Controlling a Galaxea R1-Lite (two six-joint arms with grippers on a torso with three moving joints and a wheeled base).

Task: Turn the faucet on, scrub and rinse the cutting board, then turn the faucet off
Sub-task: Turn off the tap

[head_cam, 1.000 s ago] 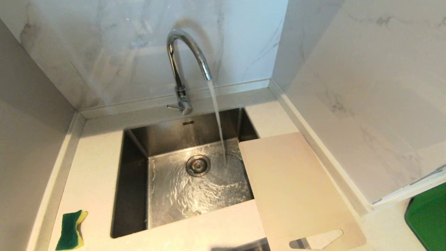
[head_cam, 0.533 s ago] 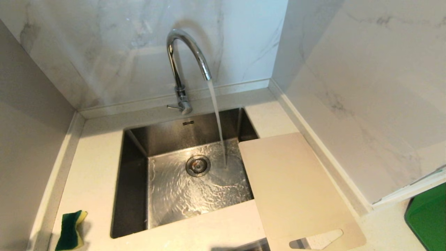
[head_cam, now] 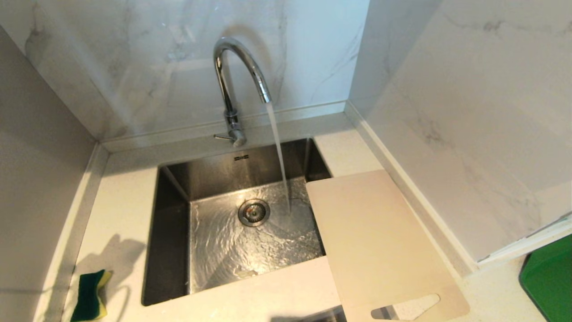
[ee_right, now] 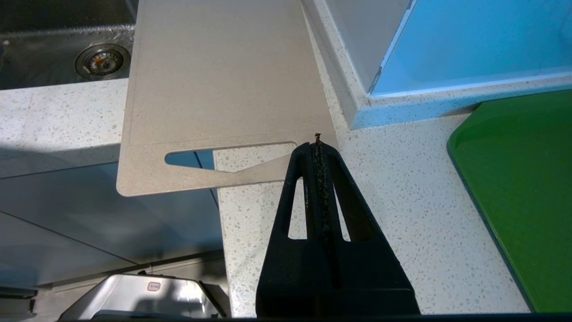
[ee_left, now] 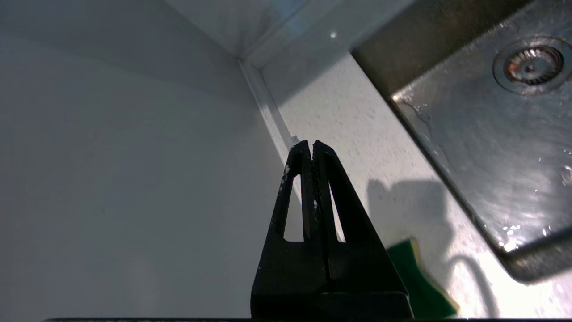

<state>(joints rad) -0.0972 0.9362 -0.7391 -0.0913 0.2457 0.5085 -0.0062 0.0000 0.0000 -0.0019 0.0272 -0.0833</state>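
The cutting board [head_cam: 380, 241] lies flat on the table [head_cam: 120, 223] to the right of the sink [head_cam: 172, 232] in the head view, its far left corner jutting over the basin and its handle hole at the near end, partly past the table's front edge. The faucet [head_cam: 232, 80] stands behind the sink, its lever pointing left, and a stream of water [head_cam: 279, 152] falls from the spout onto the basin floor just right of the drain [head_cam: 254, 212]. A green and yellow sponge [head_cam: 91, 300] sits on the table at the near left, with a shadow cast over the surface beside it. A green tray [head_cam: 549, 281] shows at the far right. No arm appears in this view. In the left wrist view, the left tool [ee_left: 311, 144] is clenched, fingers pressed together with nothing between them, above the table near the left wall, with the sponge [ee_left: 411, 277] just below it and the sink [ee_left: 491, 134] to one side. In the right wrist view, the right tool [ee_right: 317, 144] is likewise clenched and empty, poised near the handle end of the cutting board [ee_right: 223, 80], beside the green tray [ee_right: 523, 197].
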